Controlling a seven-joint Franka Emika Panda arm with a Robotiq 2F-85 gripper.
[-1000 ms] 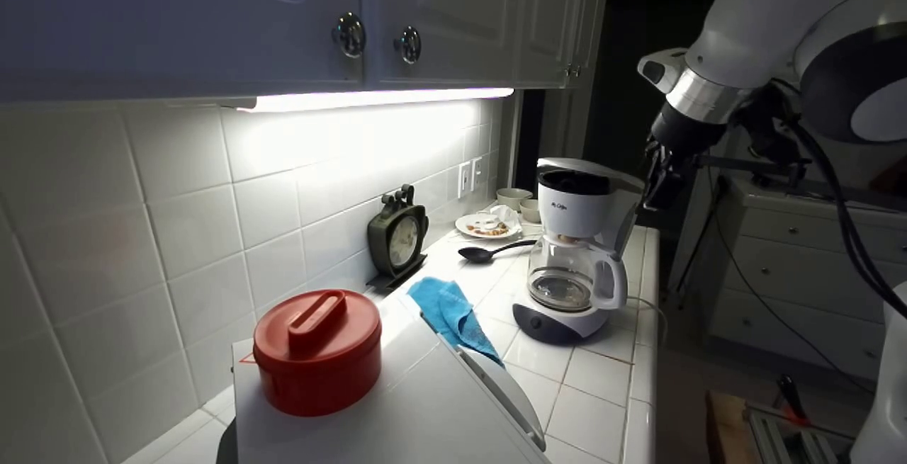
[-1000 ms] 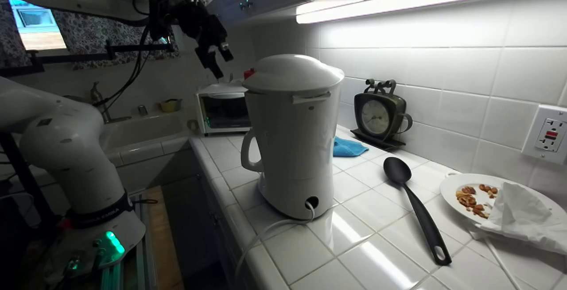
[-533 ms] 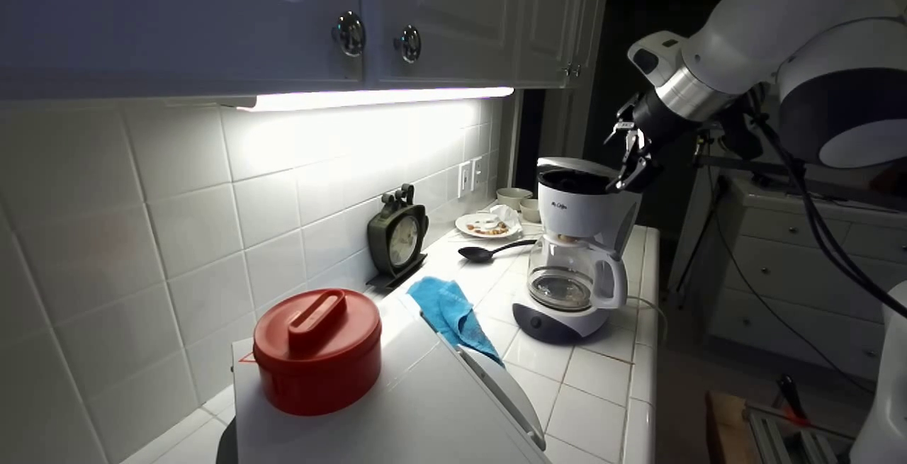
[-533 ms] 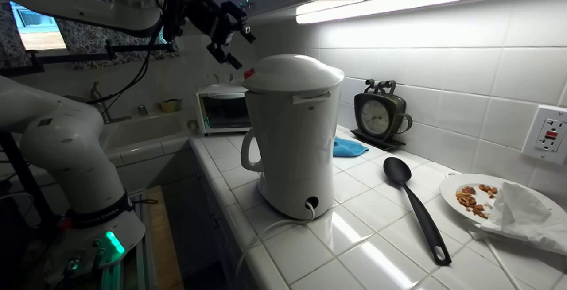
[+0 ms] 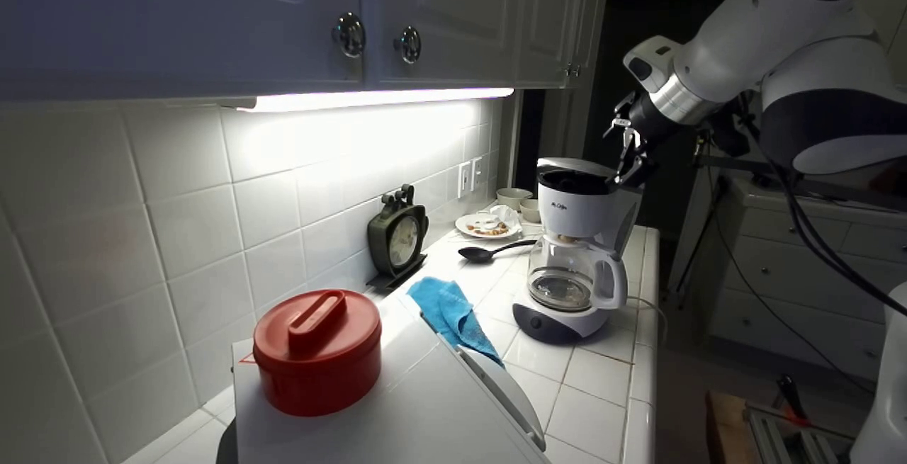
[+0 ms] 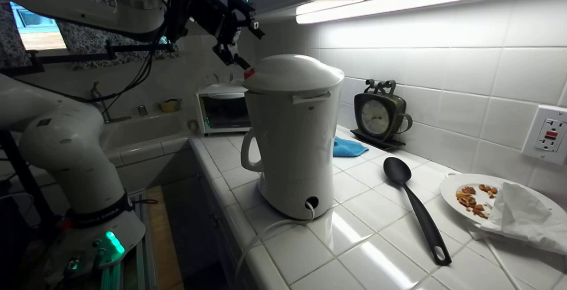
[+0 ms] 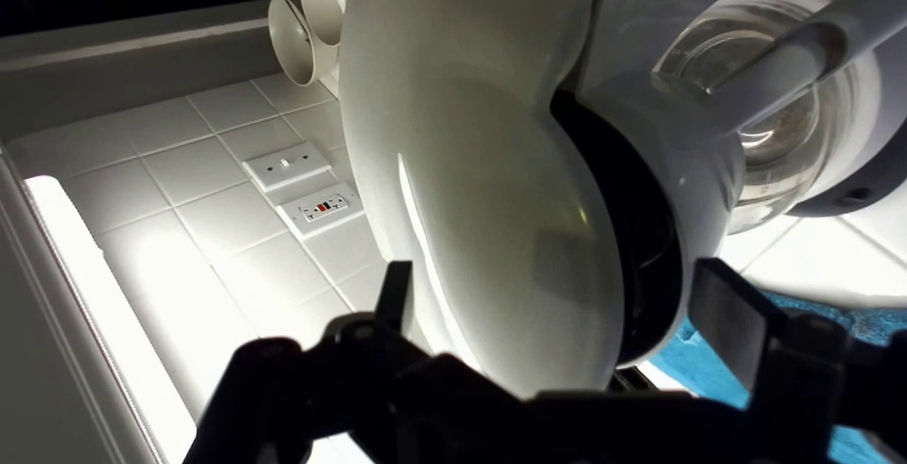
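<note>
Coffee maker (image 6: pixel 292 144) stands on the counter (image 6: pixel 305 250) below the wide-spread, empty claw (image 6: pixel 251 48) in an exterior view, long axis vertical, seen from behind. In an exterior view, its front and carafe (image 5: pixel 560 276) show. The wrist view shows its lid (image 7: pixel 489 188) beyond parted fingers (image 7: pixel 730 322).

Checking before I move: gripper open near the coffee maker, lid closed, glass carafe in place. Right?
The lid is not closed: it stands raised, a dark opening showing under it in the wrist view. The gripper is open near the coffee maker, with the glass carafe in place.
</note>
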